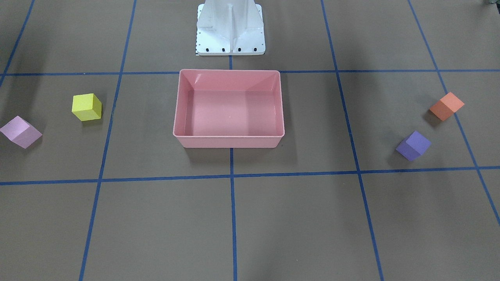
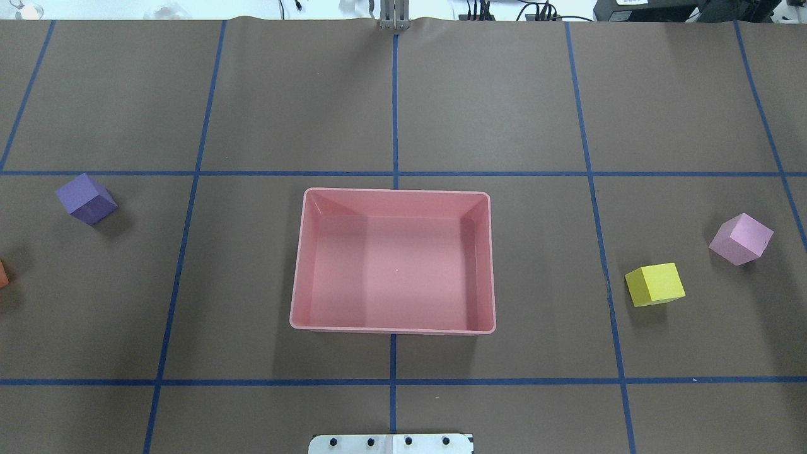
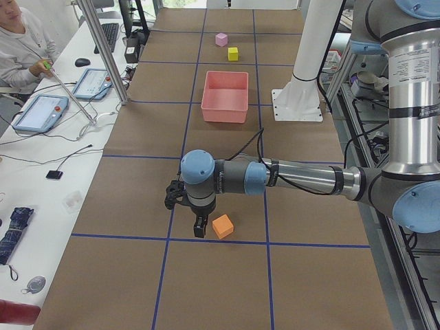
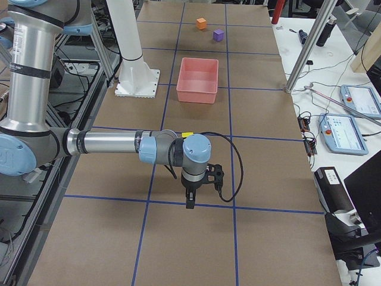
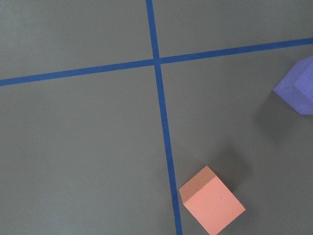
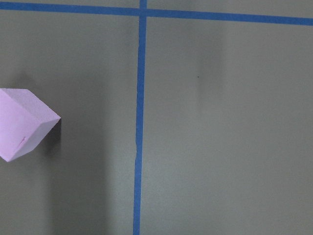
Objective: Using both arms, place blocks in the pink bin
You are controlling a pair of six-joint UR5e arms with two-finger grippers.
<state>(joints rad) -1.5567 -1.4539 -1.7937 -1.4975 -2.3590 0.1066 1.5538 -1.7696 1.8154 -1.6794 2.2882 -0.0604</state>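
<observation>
The pink bin [image 2: 392, 330] stands empty at the table's middle. The yellow block [image 2: 654, 284] and light pink block [image 2: 741, 239] lie on the robot's right; the purple block [image 2: 86, 198] and orange block [image 1: 447, 105] lie on its left. My left gripper [image 3: 198, 231] points down just beside the orange block [image 3: 222, 226], which also shows in the left wrist view [image 5: 212, 203]. My right gripper [image 4: 190, 202] hangs over bare table past the light pink block [image 6: 22, 129]. I cannot tell whether either gripper is open or shut.
The white robot base [image 1: 230, 31] stands behind the bin. Blue tape lines grid the brown table. A side bench with tablets [image 3: 41, 110] and a seated operator [image 3: 17, 41] runs along the far edge.
</observation>
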